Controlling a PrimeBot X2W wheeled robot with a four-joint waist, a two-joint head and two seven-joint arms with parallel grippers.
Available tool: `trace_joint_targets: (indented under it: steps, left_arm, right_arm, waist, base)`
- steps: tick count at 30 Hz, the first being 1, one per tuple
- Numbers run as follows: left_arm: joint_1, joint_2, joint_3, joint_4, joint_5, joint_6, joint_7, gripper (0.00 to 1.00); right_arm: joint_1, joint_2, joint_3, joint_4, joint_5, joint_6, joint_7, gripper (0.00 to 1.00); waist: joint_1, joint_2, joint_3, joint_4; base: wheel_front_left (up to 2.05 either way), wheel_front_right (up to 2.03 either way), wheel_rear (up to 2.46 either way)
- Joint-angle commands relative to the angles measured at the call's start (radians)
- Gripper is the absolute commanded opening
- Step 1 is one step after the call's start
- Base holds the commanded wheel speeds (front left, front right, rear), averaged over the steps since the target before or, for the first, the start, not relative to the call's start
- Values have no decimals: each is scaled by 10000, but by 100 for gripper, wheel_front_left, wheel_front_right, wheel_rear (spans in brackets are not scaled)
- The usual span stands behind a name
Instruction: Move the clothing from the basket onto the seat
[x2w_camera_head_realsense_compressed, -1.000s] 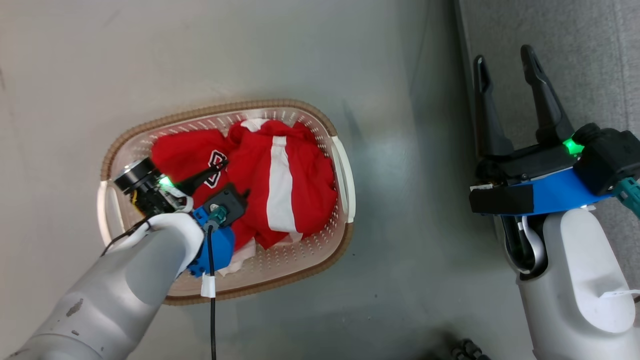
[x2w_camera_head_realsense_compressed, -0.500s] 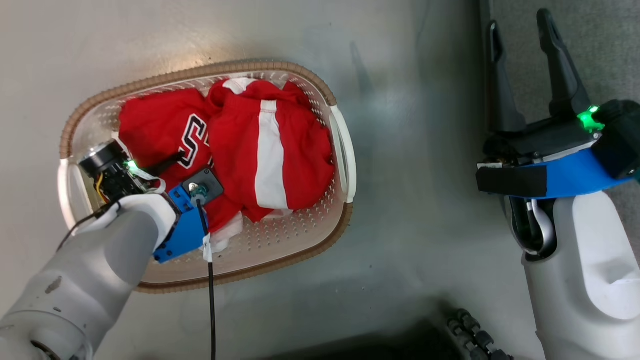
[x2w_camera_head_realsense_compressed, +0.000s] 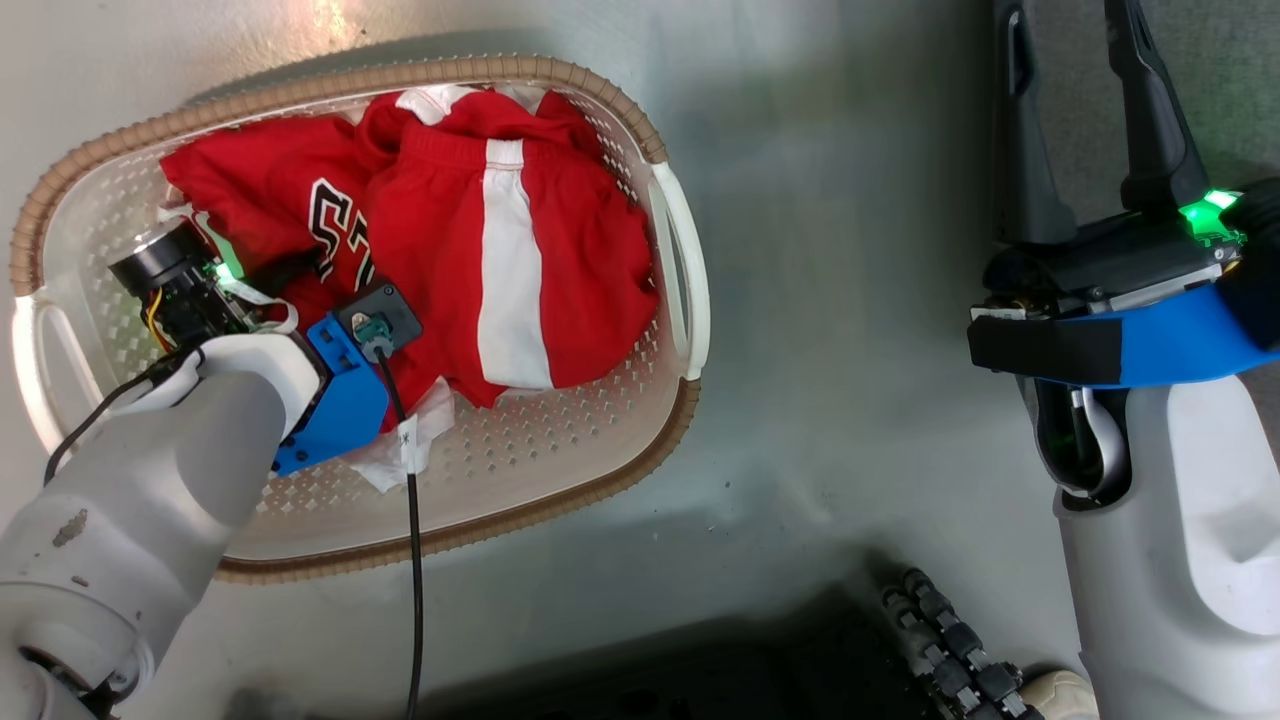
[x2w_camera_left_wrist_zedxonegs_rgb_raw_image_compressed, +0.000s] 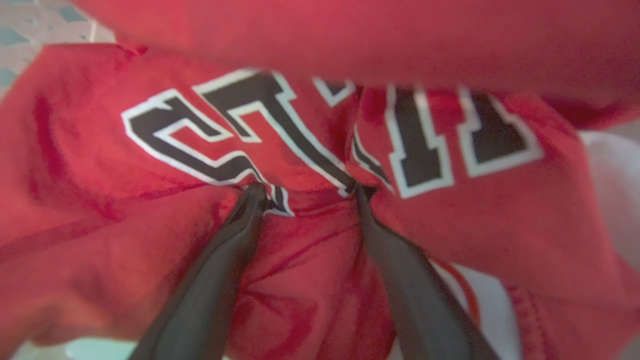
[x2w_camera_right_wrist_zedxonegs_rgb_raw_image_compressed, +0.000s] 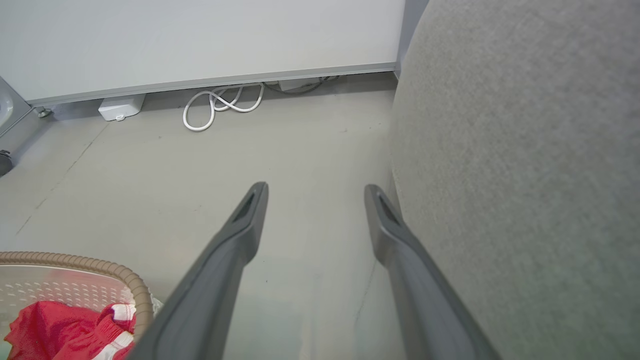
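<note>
Left end effector (x2w_camera_left_wrist_zedxonegs_rgb_raw_image_compressed: 306, 189) wide on jersey (x2w_camera_left_wrist_zedxonegs_rgb_raw_image_compressed: 175, 132)

The clothing (x2w_camera_head_realsense_compressed: 440, 170), two red garments, is crumpled together inside the basket (x2w_camera_head_realsense_compressed: 560, 505), a cream-white perforated plastic tub with a brown woven-look rim, which stands on the floor (x2w_camera_head_realsense_compressed: 820, 350). The jersey (x2w_camera_head_realsense_compressed: 260, 190), marked with black, white-edged letters, is bunched at the basket's left side and is creased across the lettering. The second garment (x2w_camera_head_realsense_compressed: 590, 280), crossed by a broad white stripe, is heaped partly over the jersey, toward the middle and right. The seat (x2w_camera_right_wrist_zedxonegs_rgb_raw_image_compressed: 525, 175), grey, fabric-covered and round-edged, is set to the right of the basket, with a strip of floor between them.
</note>
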Motion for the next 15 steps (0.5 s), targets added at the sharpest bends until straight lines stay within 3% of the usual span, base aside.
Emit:
trace_joint_targets:
  steps: [1, 9, 10, 11, 12, 15]
  left_arm:
    - [-193, 28, -33, 67, 66, -7, 133, 100]
    - [-305, -2, -37, 259, -134, 10, 604, 100]
    - [-312, -9, -37, 248, -106, 10, 645, 67]
    - [-327, -26, -37, 205, -60, 10, 622, 19]
    - [-324, -46, -37, 183, -55, 10, 619, 0]
    - [-289, -53, -34, 155, -39, 14, 697, 0]
  right_arm:
    - [-83, -37, -52, -83, 51, 5, -38, 100]
    - [-206, -40, -111, -218, 112, 3, -38, 100]
    - [-216, -43, -125, -229, 118, 3, -38, 100]
    - [-224, -45, -140, -229, 118, 3, -37, 100]
    - [-236, -45, -155, -212, 114, 3, -38, 100]
    - [-255, -48, -169, -151, 114, 3, -38, 100]
  waist:
    - [-1, 1, 149, -32]
    - [-1, 1, 338, -105]
    - [-1, 1, 348, -107]
    - [-1, 1, 355, -104]
    - [-1, 1, 356, -94]
    - [-1, 1, 337, -60]
  base:
    - [0, 0, 0]
    - [0, 0, 0]
    - [0, 0, 0]
    - [0, 0, 0]
    - [0, 0, 0]
    - [0, 0, 0]
